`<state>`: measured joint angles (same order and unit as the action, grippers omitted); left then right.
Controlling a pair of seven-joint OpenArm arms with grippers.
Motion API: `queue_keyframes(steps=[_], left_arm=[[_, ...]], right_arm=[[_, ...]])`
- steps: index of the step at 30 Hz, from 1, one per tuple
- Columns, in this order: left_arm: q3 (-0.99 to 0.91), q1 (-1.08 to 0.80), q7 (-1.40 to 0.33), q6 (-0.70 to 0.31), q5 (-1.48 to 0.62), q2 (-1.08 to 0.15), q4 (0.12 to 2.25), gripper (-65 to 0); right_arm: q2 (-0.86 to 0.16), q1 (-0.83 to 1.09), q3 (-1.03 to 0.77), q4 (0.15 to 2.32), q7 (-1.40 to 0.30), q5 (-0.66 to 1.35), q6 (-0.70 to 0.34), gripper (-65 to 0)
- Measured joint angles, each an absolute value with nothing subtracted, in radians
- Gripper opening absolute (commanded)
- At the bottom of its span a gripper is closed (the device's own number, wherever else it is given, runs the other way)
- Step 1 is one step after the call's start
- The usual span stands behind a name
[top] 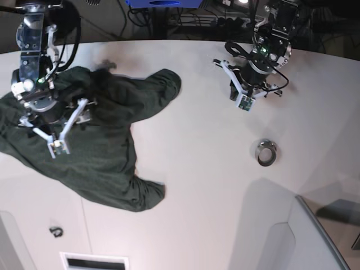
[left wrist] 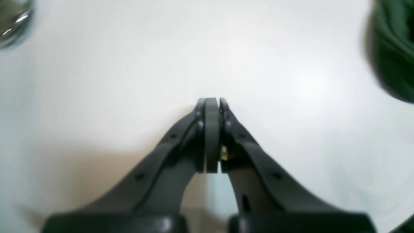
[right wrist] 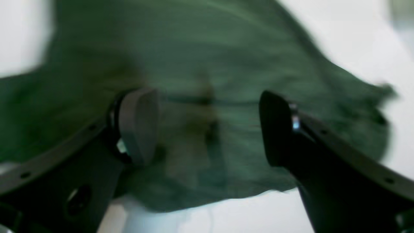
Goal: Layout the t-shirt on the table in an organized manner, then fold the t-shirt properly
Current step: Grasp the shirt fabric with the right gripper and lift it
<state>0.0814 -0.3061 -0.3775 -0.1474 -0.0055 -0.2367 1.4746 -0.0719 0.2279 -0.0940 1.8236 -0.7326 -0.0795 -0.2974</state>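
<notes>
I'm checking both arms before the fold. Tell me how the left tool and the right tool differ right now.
The left tool is shut with nothing between its fingers; the right tool stands open. The left tool is down at the bare table, clear of the t-shirt; the right tool is above the t-shirt, with green cloth filling the gap behind its fingers. Both point down at the table, and neither holds anything.

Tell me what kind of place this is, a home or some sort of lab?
Most likely a robotics lab or test bench, not a home. Two robot arms work over a large white table with a dark green t-shirt on it, and bundled cables and equipment crowd the far edge.
</notes>
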Motion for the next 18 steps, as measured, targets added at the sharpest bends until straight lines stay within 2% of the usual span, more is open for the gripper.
queue_keyframes(steps=[7, 12, 18], left_arm=[[-0.060, -0.305, -0.377, -0.150, -0.009, -0.241, 1.475, -65.0], [-0.079, -0.305, -0.379, -0.150, -0.008, -0.239, 1.475, -65.0], [-0.080, -0.317, -0.379, -0.150, -0.008, -0.239, 1.475, -65.0]], right_arm=[[-0.065, 0.258, 0.080, 1.823, -0.820, -0.083, -0.326, -20.7], [-0.060, 0.236, 0.098, 1.703, -0.824, -0.086, -0.323, -28.1], [-0.027, 0.205, 0.094, 1.582, -0.821, -0.085, -0.326, -29.6]])
